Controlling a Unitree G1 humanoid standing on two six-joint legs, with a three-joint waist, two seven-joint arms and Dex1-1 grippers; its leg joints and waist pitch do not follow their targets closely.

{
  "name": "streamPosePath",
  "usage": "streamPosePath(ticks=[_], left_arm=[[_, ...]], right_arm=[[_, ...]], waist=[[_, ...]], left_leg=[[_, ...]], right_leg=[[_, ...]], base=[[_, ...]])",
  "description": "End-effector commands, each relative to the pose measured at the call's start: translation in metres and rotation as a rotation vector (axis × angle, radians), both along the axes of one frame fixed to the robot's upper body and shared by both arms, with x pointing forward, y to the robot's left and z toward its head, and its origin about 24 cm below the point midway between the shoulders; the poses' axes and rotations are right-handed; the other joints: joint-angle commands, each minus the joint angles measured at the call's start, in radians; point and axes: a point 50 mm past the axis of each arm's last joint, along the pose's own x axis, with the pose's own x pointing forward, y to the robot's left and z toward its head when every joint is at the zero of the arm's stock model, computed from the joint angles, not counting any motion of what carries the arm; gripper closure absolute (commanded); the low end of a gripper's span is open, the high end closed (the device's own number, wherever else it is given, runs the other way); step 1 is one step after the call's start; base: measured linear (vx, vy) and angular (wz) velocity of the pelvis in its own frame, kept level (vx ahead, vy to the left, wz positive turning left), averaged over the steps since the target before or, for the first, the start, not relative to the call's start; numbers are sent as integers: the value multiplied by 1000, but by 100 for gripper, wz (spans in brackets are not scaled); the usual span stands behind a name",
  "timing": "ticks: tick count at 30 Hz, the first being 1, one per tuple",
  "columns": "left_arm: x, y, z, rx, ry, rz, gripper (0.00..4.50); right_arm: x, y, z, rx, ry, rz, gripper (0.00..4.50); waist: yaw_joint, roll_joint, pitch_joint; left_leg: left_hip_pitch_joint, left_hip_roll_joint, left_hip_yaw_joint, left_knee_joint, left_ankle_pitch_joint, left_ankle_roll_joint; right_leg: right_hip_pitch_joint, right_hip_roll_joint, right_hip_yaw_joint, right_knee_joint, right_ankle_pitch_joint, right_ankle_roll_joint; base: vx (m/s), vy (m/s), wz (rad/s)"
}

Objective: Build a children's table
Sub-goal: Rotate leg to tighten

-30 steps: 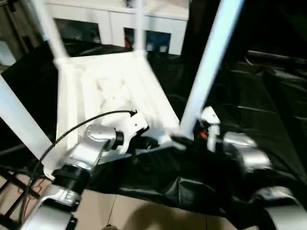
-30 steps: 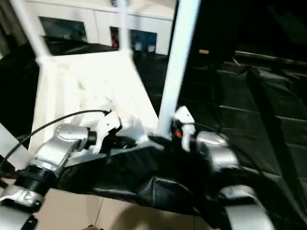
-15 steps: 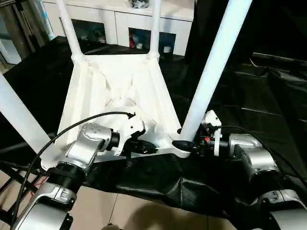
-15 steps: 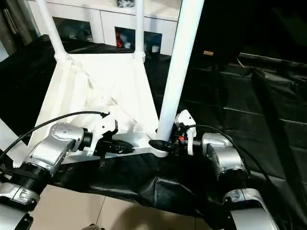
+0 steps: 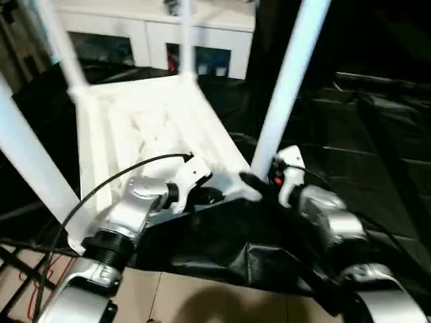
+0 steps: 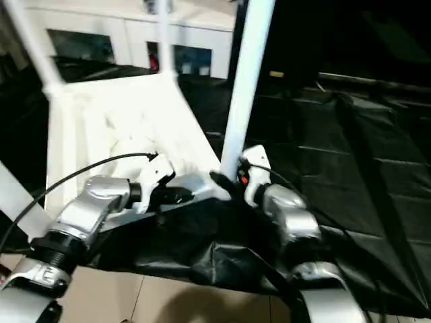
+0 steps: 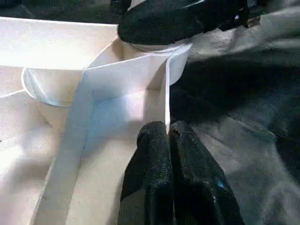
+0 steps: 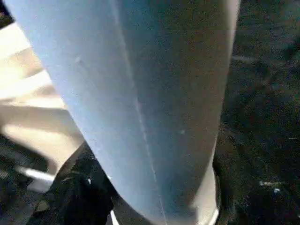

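Between the earlier frame and now, the right gripper [image 5: 252, 185] has swung in against the near right corner of the upside-down table, and the table top has turned slightly on the black sheet [image 5: 377, 134] that covers the work surface.

Task piece: a small white plastic children's table [image 5: 145, 124], lying top-down with its ribbed underside facing up and 4 long round tapering white legs standing up from the rounded corner sockets. It lies at the near left part of the black sheet, its near edge close to the sheet's near edge, with a white cabinet with glass-fronted compartments [image 5: 151, 44] beyond the far edge.

Left gripper [image 7: 168, 136]: its 2 black fingers are pressed together on the thin white rim of the table [image 7: 167, 93], pinching that near edge just beside the near right corner socket [image 7: 154, 51]. A black cable [image 5: 128, 171] arcs over the silver left forearm.

Right gripper: its black fingers sit at the foot of the near right white leg [image 5: 286, 81], 1 finger on each side of the leg where it enters the socket. How tightly they bear on the leg I cannot tell. From the right wrist, the same leg [image 8: 154, 93] stands very close.
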Motion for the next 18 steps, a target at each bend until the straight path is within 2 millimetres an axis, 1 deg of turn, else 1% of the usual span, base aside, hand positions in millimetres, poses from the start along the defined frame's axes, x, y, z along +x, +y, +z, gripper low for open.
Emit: streamPosePath(ticks=[1,2,3,4,5,6,7,8,9,10,11,12,14,15,16,18], left_arm=[[-6,-39,10,-78,-30,-113,450],[-7,-39,10,-78,-30,-114,450],[-8,-41,10,-79,-32,-119,450],[-9,-43,10,-77,-33,-121,450],[-9,-44,10,-77,-34,-118,450],[-10,-44,10,-76,-34,-117,450],[-9,-44,11,-76,-34,-116,450],[-9,-43,11,-76,-34,-120,450],[-9,-40,10,-70,-35,-129,450],[-9,-38,10,-68,-40,-142,450],[-9,-36,11,-67,-39,-151,450],[-9,-34,11,-64,-38,-154,450],[-8,-29,11,-56,-40,-157,450],[-7,-26,11,-50,-38,-157,450],[-7,-25,11,-49,-38,-157,450],[-6,-21,11,-38,-38,-164,450]], right_arm=[[-11,30,-19,-15,86,65,196],[-11,30,-19,-14,85,65,196],[-11,33,-19,-3,82,74,161],[-11,35,-18,2,76,77,140],[-11,38,-16,20,68,109,140],[-11,38,-16,22,66,114,124],[-12,39,-15,26,60,127,109],[-12,38,-13,20,48,151,109],[-12,33,-10,-9,15,196,89],[-12,31,-8,-18,6,219,80],[-12,28,-7,-24,2,240,80],[-13,25,-6,-27,-5,266,80],[-16,20,-2,-13,-23,344,80],[-18,16,1,-3,-38,399,80],[-19,16,2,-1,-41,410,80],[-23,10,5,8,-41,488,80]], waist=[[2,8,-53],[1,7,-53],[0,9,-54],[-3,12,-54],[-3,12,-54],[-2,10,-56],[-2,10,-56],[-2,10,-57],[-2,10,-58],[0,8,-59],[0,10,-60],[0,9,-60],[1,8,-61],[3,9,-61],[6,7,-61],[10,7,-60]], left_leg=[[3,18,-10,-67,-303,-2],[0,17,-10,-68,-300,1],[0,18,-10,-68,-295,6],[-2,20,-11,-69,-297,7],[0,19,-10,-68,-297,8],[1,20,-9,-66,-290,12],[-2,19,-9,-66,-275,17],[-3,19,-9,-66,-267,20],[-2,19,-7,-64,-261,26],[-3,19,-7,-62,-248,33],[-3,19,-6,-61,-239,37],[-5,18,-6,-60,-228,45],[-6,18,-5,-58,-222,55],[-5,19,-4,-57,-213,62],[-5,19,-3,-56,-207,70],[-6,21,-4,-57,-202,76]], right_leg=[[35,-52,34,-91,-318,-184],[37,-51,34,-91,-315,-184],[37,-51,34,-90,-305,-185],[38,-51,34,-89,-290,-190],[37,-50,33,-89,-285,-192],[38,-50,34,-86,-263,-200],[40,-49,34,-84,-237,-207],[41,-49,34,-82,-223,-210],[42,-48,34,-81,-202,-216],[45,-48,33,-78,-178,-223],[44,-48,34,-77,-161,-228],[46,-48,33,-75,-141,-235],[49,-48,33,-73,-125,-243],[48,-49,34,-72,-111,-249],[49,-48,33,-72,-101,-252],[49,-49,33,-71,-103,-256]], base=[[0,0,0],[0,0,0],[0,0,0],[0,0,0],[0,0,0],[0,0,0],[0,0,0],[0,0,0],[0,0,0],[0,0,0],[0,0,0],[0,0,0],[0,0,0],[0,0,0],[0,0,0],[0,0,0]])
